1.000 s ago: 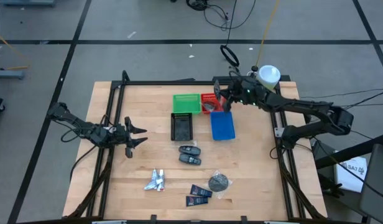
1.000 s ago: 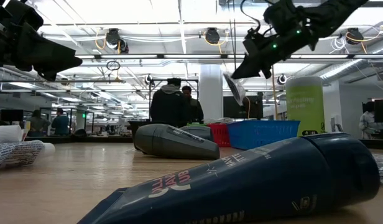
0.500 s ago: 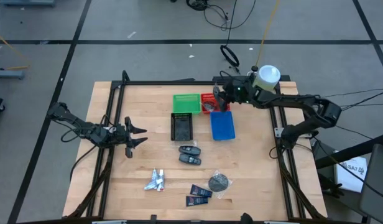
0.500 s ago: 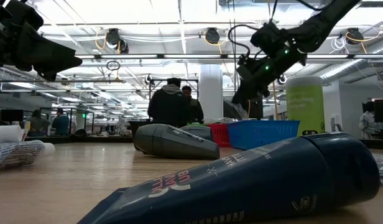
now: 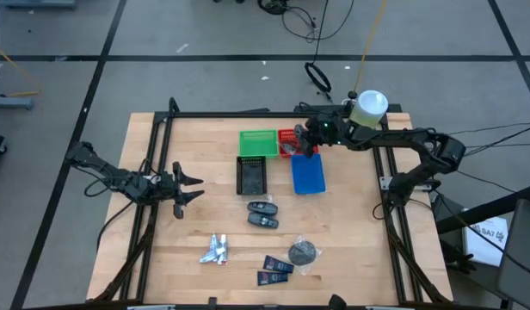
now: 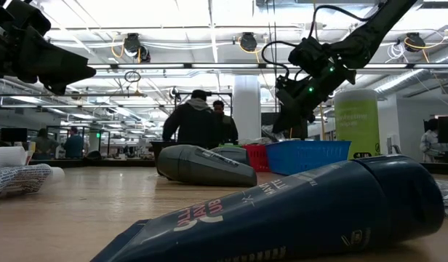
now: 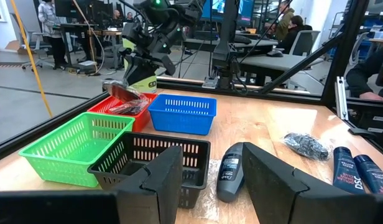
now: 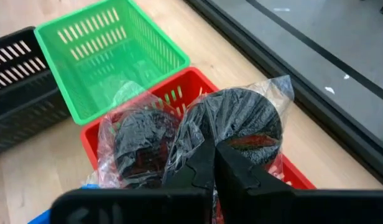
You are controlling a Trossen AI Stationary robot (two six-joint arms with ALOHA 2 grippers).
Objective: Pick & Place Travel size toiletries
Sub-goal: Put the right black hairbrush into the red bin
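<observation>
The right tool (image 8: 214,163) pinches a bagged disc (image 8: 244,127) by its crinkly wrap over the red bin (image 8: 179,93). It looks light and slippery, so a hold on the wrap's edge may slip. The left tool (image 5: 181,189) waits part open at the tabletop's (image 5: 196,224) left.

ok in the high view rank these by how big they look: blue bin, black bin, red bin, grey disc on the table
1. black bin and blue bin: too alike to rank.
2. grey disc: clearly smaller than both.
Red bin: partly hidden under the right gripper, so its rank is unsure.
</observation>
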